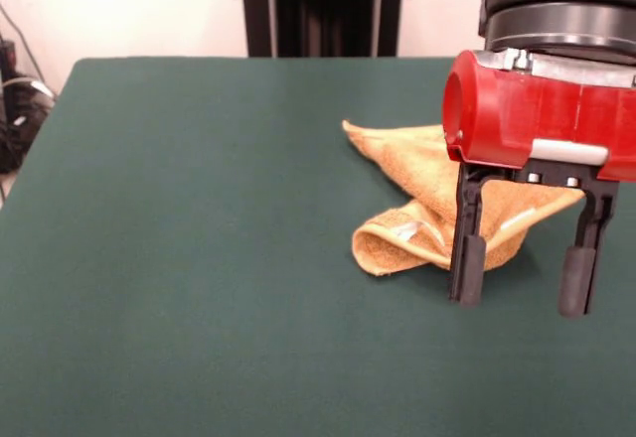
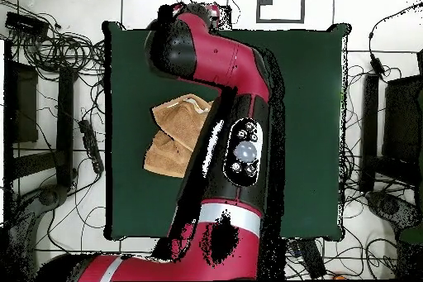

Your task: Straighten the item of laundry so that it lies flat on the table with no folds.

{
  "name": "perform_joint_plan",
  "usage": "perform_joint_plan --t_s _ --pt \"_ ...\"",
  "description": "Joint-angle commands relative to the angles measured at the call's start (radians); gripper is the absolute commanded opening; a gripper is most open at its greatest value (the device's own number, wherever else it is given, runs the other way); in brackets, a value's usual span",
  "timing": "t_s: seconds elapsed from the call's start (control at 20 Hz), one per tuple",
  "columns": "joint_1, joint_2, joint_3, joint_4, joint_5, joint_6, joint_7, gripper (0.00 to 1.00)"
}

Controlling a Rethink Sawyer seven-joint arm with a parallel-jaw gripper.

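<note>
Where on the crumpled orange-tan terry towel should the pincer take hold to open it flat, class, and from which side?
Probably the rolled-over fold at the front-left of the orange-tan terry towel, where a rounded lip with the small white label stands proud of the dark green felt table. Come down from above with the open pincer astride that lip, then draw it away from the heap.

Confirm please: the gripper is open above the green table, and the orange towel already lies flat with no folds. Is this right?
Not quite. The gripper is open above the table, but the towel is not flat: the front view shows it crumpled, with one edge rolled over.
</note>
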State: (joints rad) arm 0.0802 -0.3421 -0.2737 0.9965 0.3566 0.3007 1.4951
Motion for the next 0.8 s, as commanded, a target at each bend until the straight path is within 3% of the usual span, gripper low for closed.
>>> perform_joint_plan --t_s 0.05,0.55,0.8 --pt "0.010 -0.065 0.093 0.201 0.018 0.022 0.247 1.00" --pt "-0.017 -0.197 0.136 0.396 0.003 0.025 0.212 1.00" --pt "-0.015 -0.195 0.136 0.401 0.012 0.035 0.220 1.00"
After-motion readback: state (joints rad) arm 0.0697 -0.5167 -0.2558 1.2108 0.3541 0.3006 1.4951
